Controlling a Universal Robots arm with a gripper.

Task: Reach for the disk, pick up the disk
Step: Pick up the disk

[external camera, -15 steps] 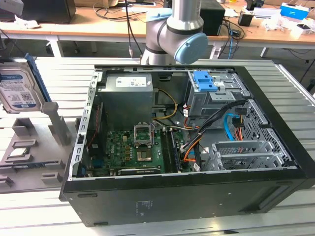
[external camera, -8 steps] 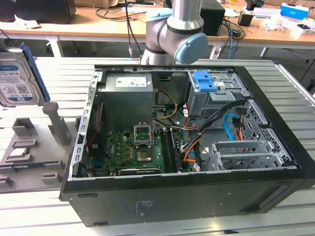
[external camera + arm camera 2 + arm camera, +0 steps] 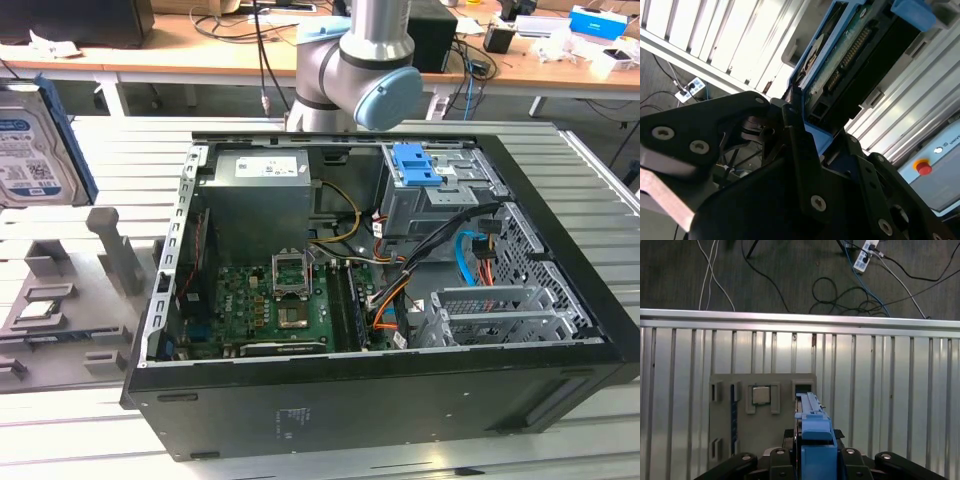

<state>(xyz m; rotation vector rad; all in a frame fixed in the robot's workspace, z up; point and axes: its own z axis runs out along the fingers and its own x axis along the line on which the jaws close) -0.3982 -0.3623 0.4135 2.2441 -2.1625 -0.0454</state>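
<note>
Exterior view: you'll find the disk [image 3: 28,150] standing up on its edge at the exterior view's far left. Its label faces you. It's well left of the open PC case [image 3: 350,400] and just past the grey tray [image 3: 100,305].

Second wrist view: the claw [image 3: 815,145] is right at the disk, and the disk's blue rail runs into the claw's middle. It's squeezing the disk.

First wrist view: disk is thin-edge on, in line w/ the claw's middle. Its long side runs straight out from the claw, over the tray.
</note>
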